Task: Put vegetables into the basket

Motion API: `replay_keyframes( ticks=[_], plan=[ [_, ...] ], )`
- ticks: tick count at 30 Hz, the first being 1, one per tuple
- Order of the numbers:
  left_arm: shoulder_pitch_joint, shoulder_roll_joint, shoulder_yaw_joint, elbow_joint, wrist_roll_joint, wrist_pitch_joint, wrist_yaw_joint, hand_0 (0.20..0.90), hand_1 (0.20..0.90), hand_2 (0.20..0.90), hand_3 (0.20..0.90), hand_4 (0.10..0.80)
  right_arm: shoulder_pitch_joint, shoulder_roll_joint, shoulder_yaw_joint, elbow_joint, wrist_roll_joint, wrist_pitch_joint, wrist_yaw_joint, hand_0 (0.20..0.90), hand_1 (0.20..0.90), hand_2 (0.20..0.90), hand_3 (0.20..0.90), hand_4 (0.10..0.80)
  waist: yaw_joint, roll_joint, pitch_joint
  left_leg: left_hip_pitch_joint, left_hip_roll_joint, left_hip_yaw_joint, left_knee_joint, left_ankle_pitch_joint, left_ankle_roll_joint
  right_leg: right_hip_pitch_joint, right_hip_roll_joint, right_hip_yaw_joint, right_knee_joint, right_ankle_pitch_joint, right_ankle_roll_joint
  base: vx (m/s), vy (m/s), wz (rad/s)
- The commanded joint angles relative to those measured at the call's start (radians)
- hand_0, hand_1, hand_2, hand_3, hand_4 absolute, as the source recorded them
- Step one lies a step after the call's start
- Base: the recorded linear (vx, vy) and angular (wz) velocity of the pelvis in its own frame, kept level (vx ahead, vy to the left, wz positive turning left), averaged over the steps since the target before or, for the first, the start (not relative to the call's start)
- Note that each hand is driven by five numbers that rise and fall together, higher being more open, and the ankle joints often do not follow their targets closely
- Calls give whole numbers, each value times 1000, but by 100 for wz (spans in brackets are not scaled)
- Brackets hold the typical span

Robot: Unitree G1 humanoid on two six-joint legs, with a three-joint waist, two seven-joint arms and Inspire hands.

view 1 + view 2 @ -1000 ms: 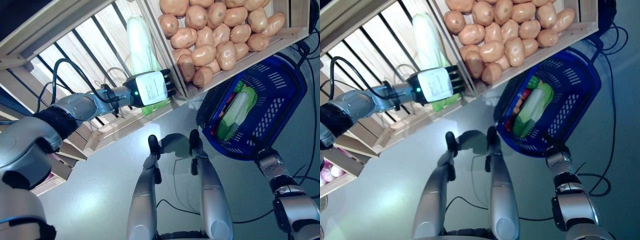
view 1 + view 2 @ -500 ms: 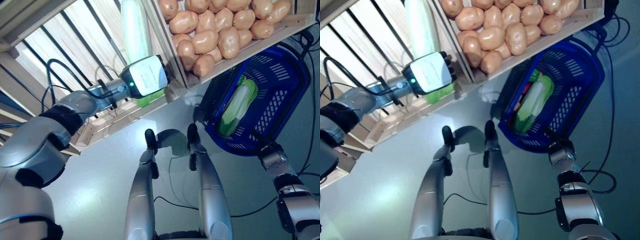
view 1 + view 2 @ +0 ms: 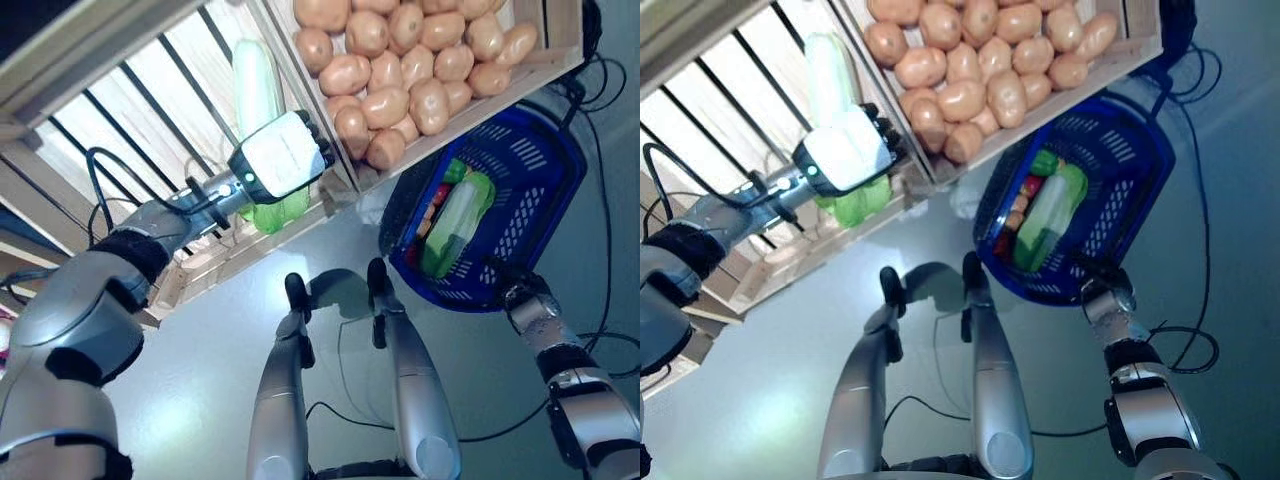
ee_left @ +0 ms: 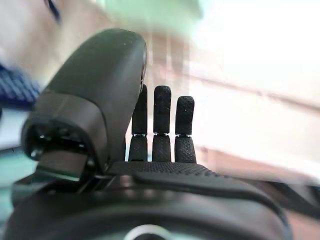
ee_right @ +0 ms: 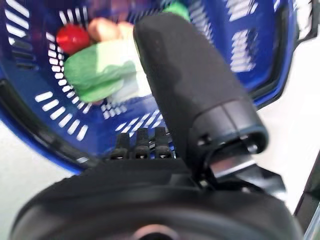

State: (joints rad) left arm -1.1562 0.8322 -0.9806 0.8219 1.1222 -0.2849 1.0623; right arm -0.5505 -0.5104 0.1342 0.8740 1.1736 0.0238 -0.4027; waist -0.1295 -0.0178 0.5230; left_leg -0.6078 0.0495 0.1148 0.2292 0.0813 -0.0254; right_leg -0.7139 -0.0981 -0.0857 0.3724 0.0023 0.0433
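Blue basket (image 3: 540,215) hangs from the curled right hand (image 3: 510,285); left hand (image 3: 855,140), fingers straight, is over the cabbage (image 3: 255,90).

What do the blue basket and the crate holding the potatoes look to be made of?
The blue basket looks like glossy moulded plastic: uniform colour and regular slotted holes in its walls. The crate holding the potatoes looks like pale unfinished wood: flat slats and boards with a matte, light grain. Neither can be confirmed beyond appearance.

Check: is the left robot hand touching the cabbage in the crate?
Cannot tell. In the eye views the left robot hand overlaps the cabbage, hiding any contact; its wrist view shows straight fingers only.
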Motion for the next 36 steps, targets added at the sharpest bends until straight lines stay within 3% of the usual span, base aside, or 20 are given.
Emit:
replay_keyframes(
  ticks=[1, 7, 14, 15, 16, 17, 25, 36],
  plan=[
    [63, 49, 204, -135, -70, -12, 189, 300, 300, 300, 300, 400, 75, -23, -18, -123, -87, -85, -103, 900, 900, 900, 900, 800, 40, -8, -15, 45, -11, 18, 2, -36, -49, 161, 18, -57, -124, 29, 16, 0, 0, 0],
    [289, 85, 350, -306, -44, -31, 144, 300, 300, 300, 300, 400, 183, -10, -38, -266, -161, -63, -153, 900, 900, 900, 900, 800, 65, 0, -73, 159, -20, 5, -61, -37, -48, 273, 5, -71, -179, 28, 25, 67, 39, -4],
    [330, 183, 318, -408, -129, -58, -114, 300, 300, 300, 300, 400, 211, -47, -43, -310, -176, -5, -171, 900, 900, 900, 900, 800, 65, 10, -67, 196, -24, 10, -57, -52, -40, 318, 6, -75, -186, 18, 20, 44, 32, 4],
    [322, 200, 306, -428, -137, -48, -148, 335, 335, 335, 335, 424, 211, -54, -43, -305, -173, -5, -168, 900, 900, 900, 900, 800, 65, 12, -62, 195, -25, 11, -56, -53, -38, 317, 7, -76, -186, 18, 20, 0, 0, 0],
    [317, 222, 296, -458, -151, -42, -189, 667, 667, 667, 667, 645, 214, -63, -45, -308, -166, -4, -166, 900, 900, 900, 900, 800, 67, 13, -54, 195, -25, 11, -55, -52, -36, 318, 7, -77, -187, 19, 19, 0, 0, 0],
    [309, 245, 288, -480, -169, -40, -229, 900, 900, 900, 900, 800, 218, -75, -46, -310, -157, -5, -164, 900, 900, 900, 900, 800, 68, 15, -48, 194, -25, 13, -57, -51, -33, 317, 7, -81, -188, 20, 19, 0, 0, 0],
    [189, 341, 207, -552, -166, -51, -341, 900, 900, 900, 900, 800, 208, -120, -44, -289, -129, -12, -144, 900, 900, 900, 900, 800, 71, 16, -9, 166, -23, 15, -50, -40, -28, 302, 10, -95, -188, 26, 17, 0, 0, 0],
    [-41, 358, 18, -563, -101, -146, -476, 900, 900, 900, 900, 800, 167, -141, -18, -196, -107, -22, -90, 900, 900, 900, 900, 800, 65, 14, -3, 75, -25, 26, 9, -48, -21, 223, -9, -100, -155, 32, 23, 3, 1, 0]
  ],
)
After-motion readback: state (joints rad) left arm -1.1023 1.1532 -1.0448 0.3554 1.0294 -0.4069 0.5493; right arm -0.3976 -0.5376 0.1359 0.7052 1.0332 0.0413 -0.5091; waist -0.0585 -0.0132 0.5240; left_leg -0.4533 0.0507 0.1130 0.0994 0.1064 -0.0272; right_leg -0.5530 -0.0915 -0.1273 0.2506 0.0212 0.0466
